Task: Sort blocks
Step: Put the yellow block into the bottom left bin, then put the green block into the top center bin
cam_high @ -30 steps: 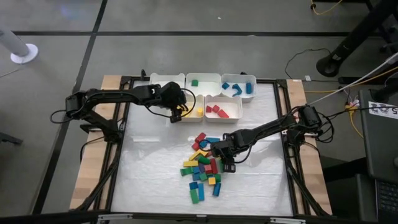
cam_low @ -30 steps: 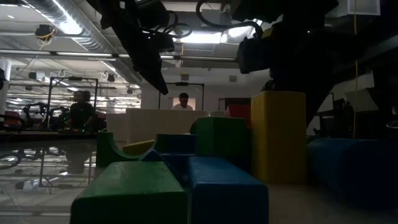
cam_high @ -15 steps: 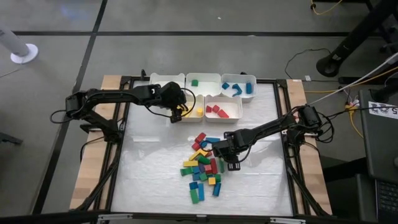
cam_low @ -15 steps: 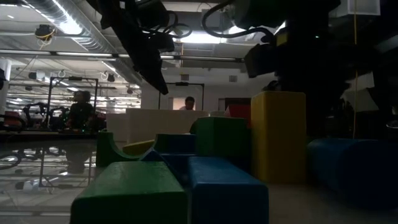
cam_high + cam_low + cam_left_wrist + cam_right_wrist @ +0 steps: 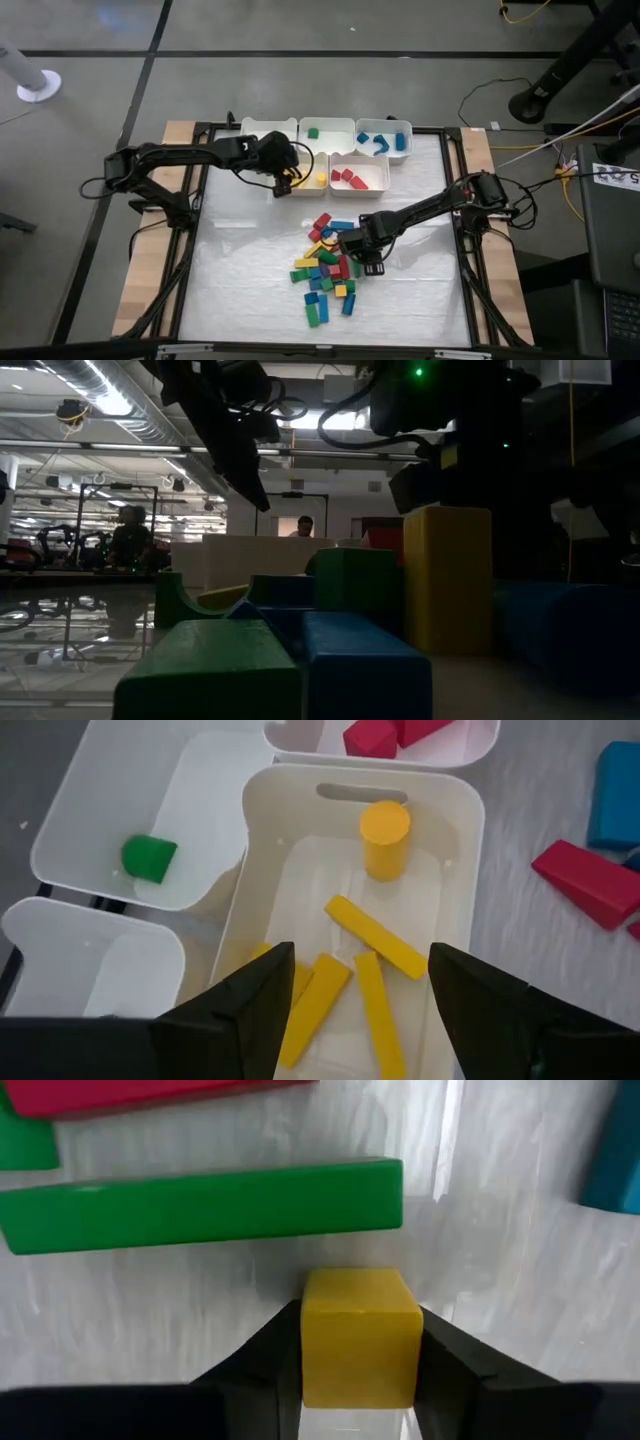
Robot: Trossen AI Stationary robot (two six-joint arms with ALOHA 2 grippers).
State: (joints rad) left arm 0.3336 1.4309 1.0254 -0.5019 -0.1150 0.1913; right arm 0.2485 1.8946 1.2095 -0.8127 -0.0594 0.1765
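My left pincer [image 5: 287, 183] hangs over the white plastic bin of yellow pieces [image 5: 455, 840], at about eleven o'clock from the table's middle, its fingers [image 5: 250, 1010] spread wide with nothing between them. Under it lie flat yellow bars [image 5: 375, 936] and a yellow cylinder [image 5: 384, 825]; the next bin holds one small green block [image 5: 149, 858], and the red bin [image 5: 378, 183] and blue bin [image 5: 404, 129] sit toward twelve and one o'clock.

The step in hand belongs to my right pincer [image 5: 368, 261], down at the heap of loose coloured toy blocks [image 5: 325, 270] at about six o'clock of the table. Its fingers [image 5: 262, 1355] stand on either side of a small yellow cube [image 5: 360, 1336] resting on the white table cover [image 5: 250, 260], touching or nearly touching its flanks. I judge the squeeze is being made, not finished, so I would not call the cube gripped yet.

Next I need a firm pinch, a straight lift, then a carry toward eleven o'clock to the yellow bin, so my left arm should clear off first.

In the way: a long green wooden-looking bar [image 5: 200, 1205] lies just beyond the cube, a red piece [image 5: 130, 1095] past that, a blue one [image 5: 612, 1160] to the side. A crooked lift could knock them.
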